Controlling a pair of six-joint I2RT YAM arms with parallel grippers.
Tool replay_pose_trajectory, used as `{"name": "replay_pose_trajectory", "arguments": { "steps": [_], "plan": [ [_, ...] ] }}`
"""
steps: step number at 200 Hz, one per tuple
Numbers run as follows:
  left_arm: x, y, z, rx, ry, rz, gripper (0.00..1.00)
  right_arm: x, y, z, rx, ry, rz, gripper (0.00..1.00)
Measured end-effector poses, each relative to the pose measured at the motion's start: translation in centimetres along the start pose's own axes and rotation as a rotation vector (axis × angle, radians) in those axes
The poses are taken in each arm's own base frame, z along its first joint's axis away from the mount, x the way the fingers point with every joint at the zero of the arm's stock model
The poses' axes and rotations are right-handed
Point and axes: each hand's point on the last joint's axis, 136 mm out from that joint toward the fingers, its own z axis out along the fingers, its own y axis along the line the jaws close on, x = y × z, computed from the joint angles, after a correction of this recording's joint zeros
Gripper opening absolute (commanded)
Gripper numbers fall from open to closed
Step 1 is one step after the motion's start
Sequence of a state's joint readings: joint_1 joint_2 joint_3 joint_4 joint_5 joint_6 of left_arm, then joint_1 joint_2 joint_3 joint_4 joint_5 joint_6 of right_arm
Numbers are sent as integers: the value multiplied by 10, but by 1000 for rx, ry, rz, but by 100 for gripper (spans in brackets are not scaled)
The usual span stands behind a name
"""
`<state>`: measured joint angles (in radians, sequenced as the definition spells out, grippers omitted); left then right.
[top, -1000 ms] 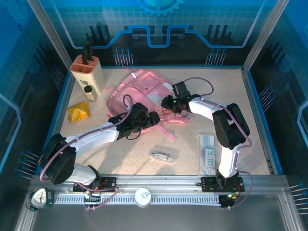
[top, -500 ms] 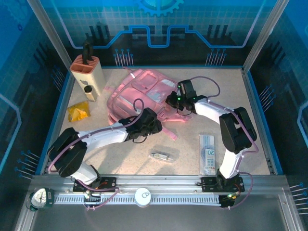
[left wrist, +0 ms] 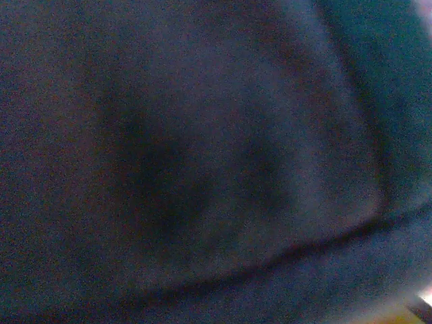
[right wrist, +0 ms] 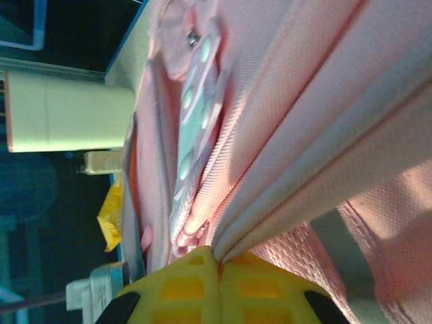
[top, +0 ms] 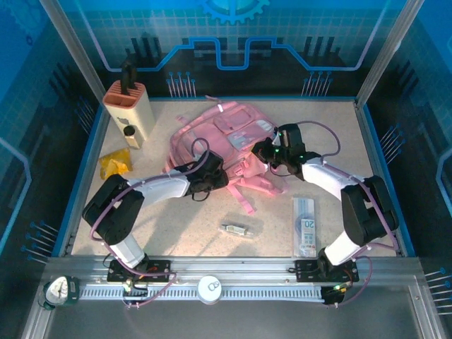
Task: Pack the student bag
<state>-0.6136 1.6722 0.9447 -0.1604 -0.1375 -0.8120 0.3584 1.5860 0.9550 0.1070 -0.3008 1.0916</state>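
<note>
At the near-left edge of the student bag [top: 226, 134], your left gripper [top: 212, 178] is sitting among the folds, jaws hidden: you cannot tell their set. The bag is lying rumpled and pink toward the table's back, and your right gripper [right wrist: 217, 268] is pinching its fabric.

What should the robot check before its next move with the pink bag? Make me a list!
1. Right end effector shut on the soft pink fabric backpack: ok.
2. Left end effector holding the backpack: cannot tell; its camera view is dark.
3. Backpack pocket open for packing: cannot tell.
4. Small yellow packet lying apart from the backpack: ok.
</note>
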Motion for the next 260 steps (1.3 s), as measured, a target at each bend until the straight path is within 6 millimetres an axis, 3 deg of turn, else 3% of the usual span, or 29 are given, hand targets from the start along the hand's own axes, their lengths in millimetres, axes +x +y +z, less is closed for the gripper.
{"name": "replay_pose_trajectory", "arguments": {
  "steps": [29, 58, 84, 116, 144, 232, 260],
  "plan": [
    [-18, -7, -22, 17, -63, 30, 60, -5, 10, -4, -54, -15, 28, 0],
    [-25, -46, -74, 133, -141, 80, 57, -10, 12, -13, -64, -55, 50, 0],
    [-30, -80, -90, 183, -154, 109, 53, -12, 15, -15, -71, -68, 68, 0],
    [-19, -113, -81, 152, -135, 201, 50, -12, 14, -14, -76, -83, 84, 0],
    [-11, -126, -69, 95, -128, 282, 46, -12, 12, -13, -70, -87, 87, 0],
    [-19, -122, -35, -129, -168, 394, 46, -13, 17, -14, -96, -94, 102, 0],
    [-20, -122, -30, -179, -192, 414, 55, -12, 18, -13, -97, -95, 98, 0]
  ]
}}
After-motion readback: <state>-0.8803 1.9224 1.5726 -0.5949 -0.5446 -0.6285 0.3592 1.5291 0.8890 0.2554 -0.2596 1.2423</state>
